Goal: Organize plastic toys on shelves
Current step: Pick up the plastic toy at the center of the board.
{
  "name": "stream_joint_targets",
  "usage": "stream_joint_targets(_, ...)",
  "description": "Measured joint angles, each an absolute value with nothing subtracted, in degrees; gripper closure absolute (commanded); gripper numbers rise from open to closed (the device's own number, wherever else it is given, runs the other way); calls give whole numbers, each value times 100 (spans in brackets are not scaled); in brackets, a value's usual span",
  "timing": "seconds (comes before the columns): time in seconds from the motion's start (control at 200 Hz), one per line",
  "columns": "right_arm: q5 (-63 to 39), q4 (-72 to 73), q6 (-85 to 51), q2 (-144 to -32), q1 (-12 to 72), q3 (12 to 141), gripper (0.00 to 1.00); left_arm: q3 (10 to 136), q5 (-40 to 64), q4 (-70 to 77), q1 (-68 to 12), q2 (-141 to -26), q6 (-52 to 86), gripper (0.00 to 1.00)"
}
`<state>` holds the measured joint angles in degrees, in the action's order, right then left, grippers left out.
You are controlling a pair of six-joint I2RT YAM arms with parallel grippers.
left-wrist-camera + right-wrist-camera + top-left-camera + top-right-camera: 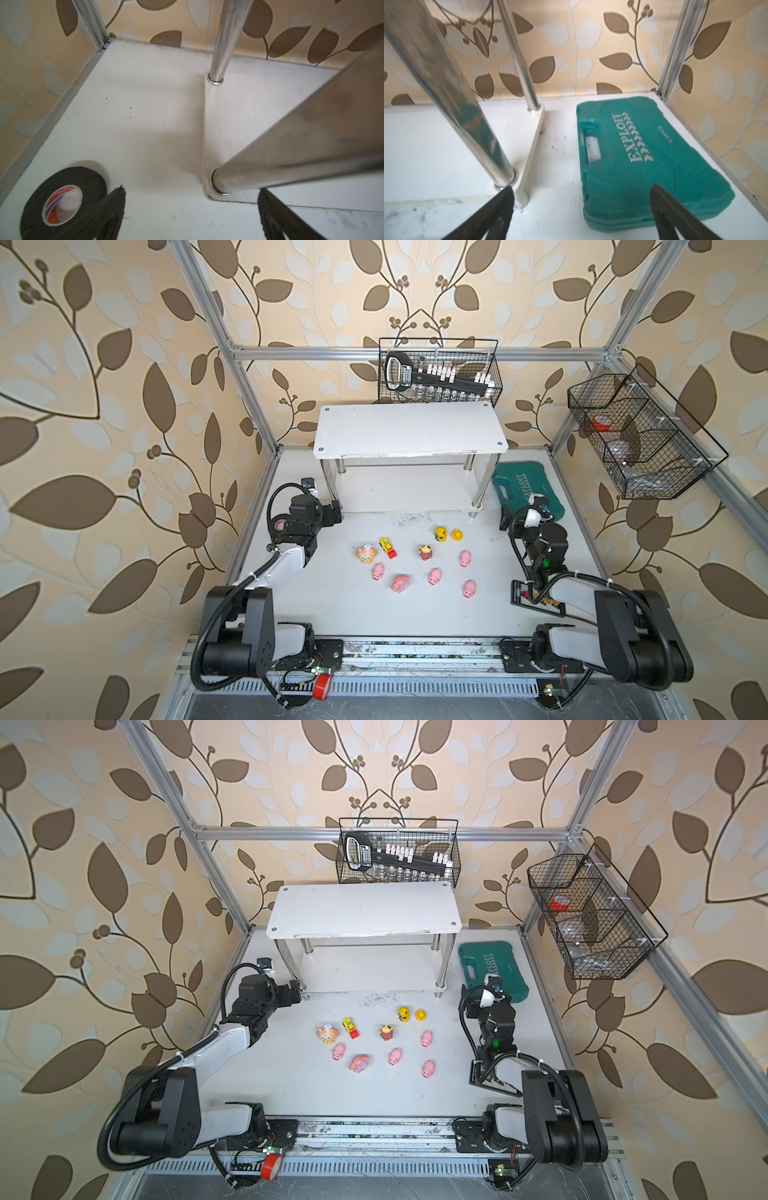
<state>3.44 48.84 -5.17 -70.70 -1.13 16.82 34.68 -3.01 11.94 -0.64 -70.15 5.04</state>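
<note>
Plainly the work is at its very start: both white boards of the shelves (411, 429) are bare, and all ten plastic toys sit on the tabletop (332, 614) in front of the shelves, well apart from its front legs. Nearest the shelves are the yellow doll (440, 534) and yellow duck (457, 535). Further out from the shelves come the vehicle (388, 547), orange animal (366, 554) and alien (424, 552), and the five piglets (434, 576) lie furthest out.

The left arm (286, 562) hangs by the shelves' front-left leg and the right arm (569, 589) by its front-right leg. Each arm's jaws stand wide apart and hold nothing, as both wrist views show.

I judge the step in hand to be the first pick. It calls for one arm to swing away from the shelves toward a toy, come down over it and close gently on a small, rounded body that could slip or tip. The lift must then clear the board's edge.

The tabletop is white and scuffed, with dark specks just in front of the shelves. A green tool case (643, 155) lies just beside the shelves' right end and a black tape roll (62, 199) off its left end. Black wire baskets (440, 369) hang behind and to the right of the shelves, on an aluminium frame before leaf-patterned wallpaper
</note>
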Motion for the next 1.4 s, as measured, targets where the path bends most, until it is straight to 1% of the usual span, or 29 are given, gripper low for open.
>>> stream_joint_targets(0.13,631,3568,-1328,-6434,-108,2436,1,3457,-368,126,-64,-5776,1002,1)
stream_joint_targets(0.225,978,2416,-2239,-6326,-108,3098,1,3454,-517,-554,-64,-4827,1632,1)
stream_joint_targets(0.305,1326,1315,-3170,-6386,-143,3514,1,3496,-674,-1313,-64,-4252,2270,1)
stream_joint_targets(0.39,1356,521,-3632,-6469,-266,3594,1,3505,-591,-1949,-60,-3924,2644,1)
stream_joint_targets(0.47,1240,84,-3828,-6390,-287,3428,1,3400,-397,-2191,-30,-3824,2904,1)
stream_joint_targets(0.575,1024,-180,-3903,-5793,-84,3024,1,3055,-198,-2390,-30,-3793,3317,1)
stream_joint_targets(0.675,1028,-379,-3922,-5131,576,2856,0,2698,-119,-2488,-30,-3859,3586,1)
stream_joint_targets(0.735,1151,-416,-3927,-4908,1203,2853,1,2598,-167,-2626,-30,-3955,3752,1)
stream_joint_targets(0.8,1396,-419,-3955,-4797,2062,2847,1,2558,-202,-2657,-30,-4032,3848,1)
stream_joint_targets(0.87,1734,-423,-4010,-4827,2987,2827,3,2530,-209,-2593,-30,-4069,3874,1)
stream_joint_targets(0.93,2051,-419,-4075,-4974,3719,2801,6,2475,-211,-2471,-30,-4066,3865,1)
stream_joint_targets(1.055,2637,-355,-4195,-5564,4875,2792,13,2290,-193,-2241,-30,-4051,3857,1)
stream_joint_targets(1.135,2928,-235,-4252,-6003,5371,2797,15,2189,-161,-2191,-30,-4051,3857,1)
stream_joint_targets(1.19,3061,-137,-4272,-6342,5614,2832,19,2165,-150,-2165,-30,-4056,3857,1)
stream_joint_targets(1.4,3269,213,-4303,-7452,5907,3269,20,2165,-139,-2069,-30,-4112,3854,1)
